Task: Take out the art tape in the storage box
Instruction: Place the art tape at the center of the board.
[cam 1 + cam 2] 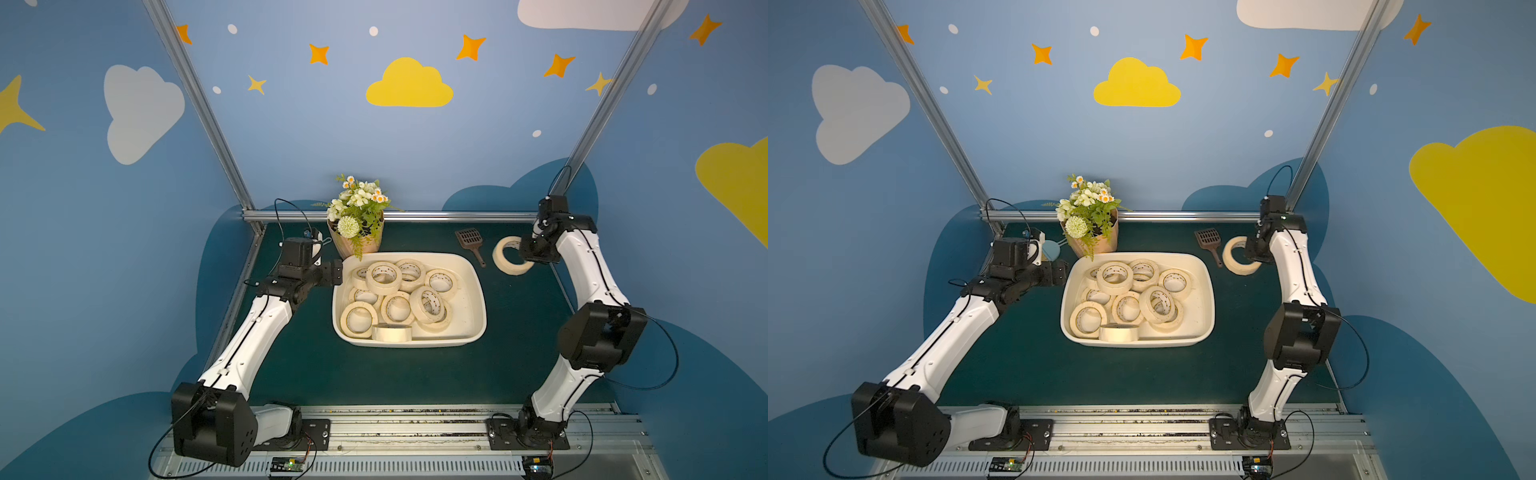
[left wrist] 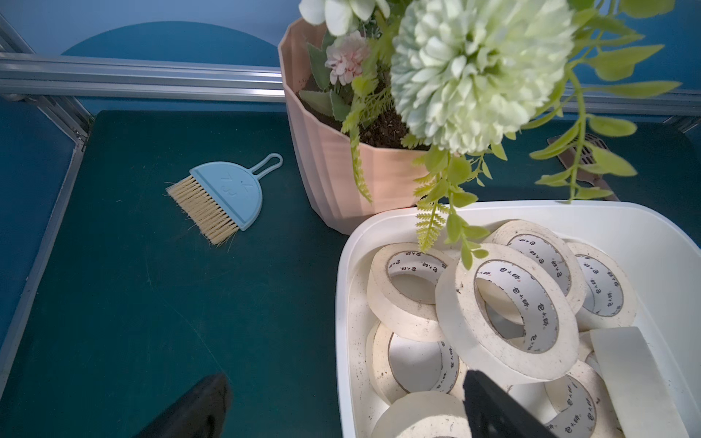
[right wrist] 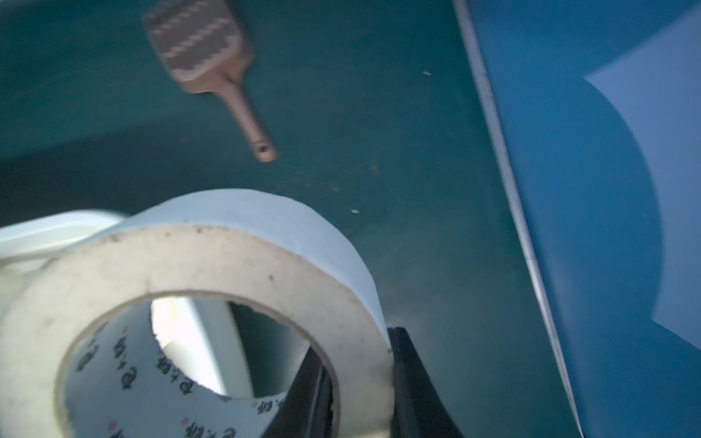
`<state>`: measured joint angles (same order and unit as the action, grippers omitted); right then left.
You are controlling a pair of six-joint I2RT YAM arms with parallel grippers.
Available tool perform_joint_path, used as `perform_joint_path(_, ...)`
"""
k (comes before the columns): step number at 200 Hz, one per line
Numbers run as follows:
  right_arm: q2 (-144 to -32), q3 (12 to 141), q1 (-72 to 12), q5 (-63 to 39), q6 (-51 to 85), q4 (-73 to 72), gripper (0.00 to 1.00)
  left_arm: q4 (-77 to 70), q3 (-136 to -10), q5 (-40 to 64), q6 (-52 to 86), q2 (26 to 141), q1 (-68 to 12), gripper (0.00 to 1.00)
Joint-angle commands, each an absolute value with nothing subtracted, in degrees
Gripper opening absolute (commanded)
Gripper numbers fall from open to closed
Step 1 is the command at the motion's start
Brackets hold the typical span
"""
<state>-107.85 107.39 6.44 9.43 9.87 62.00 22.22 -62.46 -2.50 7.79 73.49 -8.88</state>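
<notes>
Clamped across the wall of one tape roll (image 3: 212, 265), the right gripper (image 3: 356, 383) has one finger inside the core and one on the outer face. In both top views this roll (image 1: 508, 255) is out of the box, past the box's 2 o'clock corner, just beside a brown scoop (image 1: 471, 243). It is held clear of the mat.

Spread wide and empty, the left gripper (image 2: 341, 409) hangs over the box's 9 o'clock rim (image 2: 343, 288), near a flower pot (image 1: 358, 243) and a small blue brush (image 2: 223, 193).

About ten rolls (image 1: 395, 291) lie heaped in the box (image 1: 476, 316). They look light, stiff and matte, so pinching one side of the ring through the core seems the surest hold.
</notes>
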Motion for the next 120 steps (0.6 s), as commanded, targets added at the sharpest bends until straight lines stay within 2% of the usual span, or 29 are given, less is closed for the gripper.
perform_joint_path(1, -115.91, 111.70, 11.40, 13.34, 12.22, 67.67, 0.00, 21.82, -61.88, -1.46, 7.12, 72.28, -8.62, 1.00)
perform_joint_path(30, -125.14, 118.80, 15.99, 10.87, 13.87, 68.49, 0.00, 21.53, -61.52, -1.58, 7.04, 72.24, -8.66, 1.00)
perform_joint_path(81, -137.46, 132.99, 18.79, 9.02, 13.98, 71.29, 0.00, 21.18, -61.26, -1.16, 6.56, 72.10, -8.61, 1.00)
perform_joint_path(120, -141.82, 135.61, 19.79, 10.29, 13.10, 70.64, 0.00, 21.22, -61.26, -1.41, 6.48, 72.47, -8.61, 1.00)
